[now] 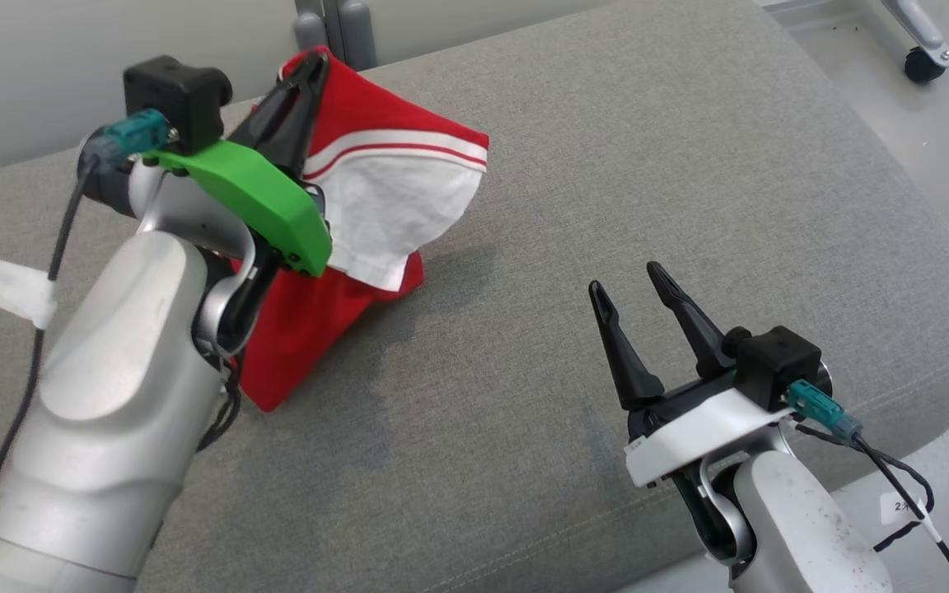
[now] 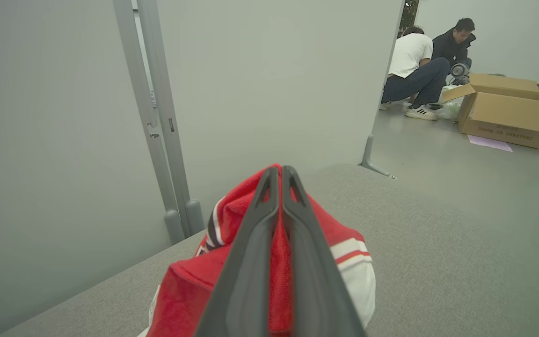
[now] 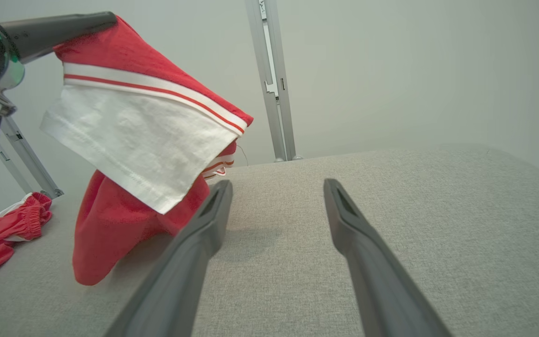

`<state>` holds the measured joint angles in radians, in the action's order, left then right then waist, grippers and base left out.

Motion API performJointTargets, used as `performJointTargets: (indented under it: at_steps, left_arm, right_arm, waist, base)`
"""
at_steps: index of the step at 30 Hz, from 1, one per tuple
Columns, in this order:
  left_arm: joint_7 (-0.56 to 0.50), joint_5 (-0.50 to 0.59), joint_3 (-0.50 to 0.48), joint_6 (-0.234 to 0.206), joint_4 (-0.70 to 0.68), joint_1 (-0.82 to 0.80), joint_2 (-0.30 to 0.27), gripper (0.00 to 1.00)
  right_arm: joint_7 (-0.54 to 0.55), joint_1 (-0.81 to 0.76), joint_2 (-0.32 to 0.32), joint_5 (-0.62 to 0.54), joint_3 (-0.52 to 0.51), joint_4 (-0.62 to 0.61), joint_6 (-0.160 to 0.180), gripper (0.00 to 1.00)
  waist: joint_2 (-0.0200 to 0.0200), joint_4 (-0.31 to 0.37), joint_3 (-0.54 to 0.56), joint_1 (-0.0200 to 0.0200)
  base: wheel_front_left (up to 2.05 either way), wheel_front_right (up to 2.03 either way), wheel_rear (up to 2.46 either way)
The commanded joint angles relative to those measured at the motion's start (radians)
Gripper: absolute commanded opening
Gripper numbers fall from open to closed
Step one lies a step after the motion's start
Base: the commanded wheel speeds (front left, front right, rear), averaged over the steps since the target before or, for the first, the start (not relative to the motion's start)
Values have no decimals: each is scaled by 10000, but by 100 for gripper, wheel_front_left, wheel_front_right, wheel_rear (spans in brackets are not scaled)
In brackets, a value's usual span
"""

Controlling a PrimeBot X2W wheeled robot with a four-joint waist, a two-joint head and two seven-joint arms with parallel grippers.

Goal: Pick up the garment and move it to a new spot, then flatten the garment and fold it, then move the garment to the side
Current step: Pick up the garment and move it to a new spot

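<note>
Jaws of the left gripper [image 1: 312,67] pinch the top of the red-and-white garment [image 1: 388,185], which hangs with its lower end touching the grey cushion [image 1: 623,156]. The right gripper [image 1: 628,280] sits apart, jaws spread and empty. Lift the garment clear before carrying it, then lower it slowly so it drapes flat.

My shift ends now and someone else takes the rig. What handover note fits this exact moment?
The left end effector is shut on the red-and-white garment, holding it up by a top fold; the cloth's lower end seems to rest on the grey cushion.
The right end effector is open, holding nothing, above the cushion to the garment's right.
A second red garment lies at the cushion's left.
Done: garment picked up.
Left: set it down at a new spot, flatten, fold, move aside.
</note>
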<state>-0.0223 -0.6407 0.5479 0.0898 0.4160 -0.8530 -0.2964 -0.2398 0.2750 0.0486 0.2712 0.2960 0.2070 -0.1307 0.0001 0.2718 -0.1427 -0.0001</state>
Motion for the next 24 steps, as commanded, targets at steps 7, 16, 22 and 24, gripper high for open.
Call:
performJointTargets:
  at_steps: [7, 16, 22, 24]
  left_arm:
    - [858, -254, 319, -83, 913, 1148, 909, 0]
    - [2116, -658, 747, 235, 2774, 1800, 1930, 0]
    - [2536, -970, 1058, 367, 3219, 1868, 2225, 100]
    - [2663, -1068, 1047, 388, 3184, 1923, 2267, 100]
  right_arm:
    - [-105, -25, 33, -14, -91, 33, -1, 100]
    - [-21, -12, 34, -130, -52, 70, -1, 100]
    - [28, -120, 34, -169, -112, 62, -1, 100]
    - [23, -162, 33, -159, -148, 48, -1, 100]
  waist:
    - [-1, 92, -61, 1]
    - [-1, -96, 34, 1]
    - [-1, -327, 121, 1]
    - [-1, -445, 159, 1]
  base:
    - [0, 0, 0]
    - [0, 0, 0]
    - [0, 0, 0]
    - [0, 0, 0]
